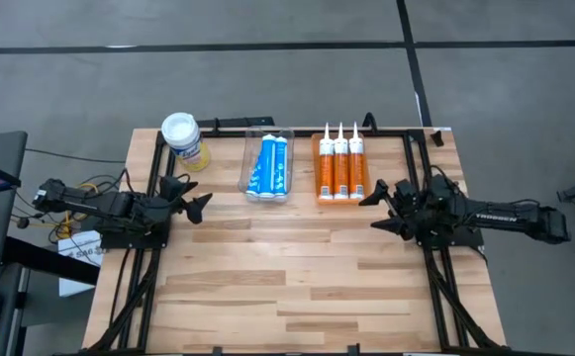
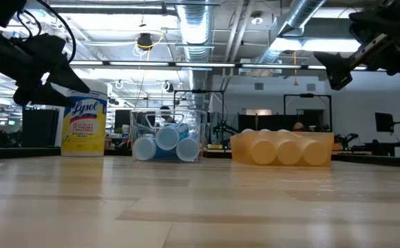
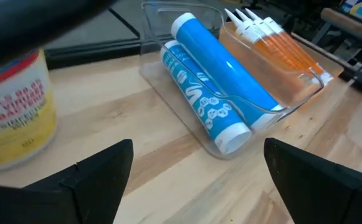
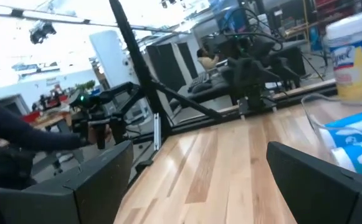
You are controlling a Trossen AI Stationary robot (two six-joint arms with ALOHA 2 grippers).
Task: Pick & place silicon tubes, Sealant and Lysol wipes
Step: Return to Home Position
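The Lysol wipes canister (image 1: 184,140), white lid and yellow label, stands upright on the table at the far left. Blue-and-white silicone tubes (image 1: 268,166) lie in a clear bin (image 1: 249,158). Three orange sealant tubes with white nozzles (image 1: 340,166) lie in an orange bin (image 1: 317,168). My left gripper (image 1: 194,201) is open and empty, above the table near the canister and the clear bin (image 3: 230,106). My right gripper (image 1: 378,208) is open and empty, above the table right of the orange bin.
Black frame rails (image 1: 148,247) run along the table's left, right and far sides. Bare wood (image 1: 287,277) spreads over the middle and near half of the table. The room beyond shows racks and equipment.
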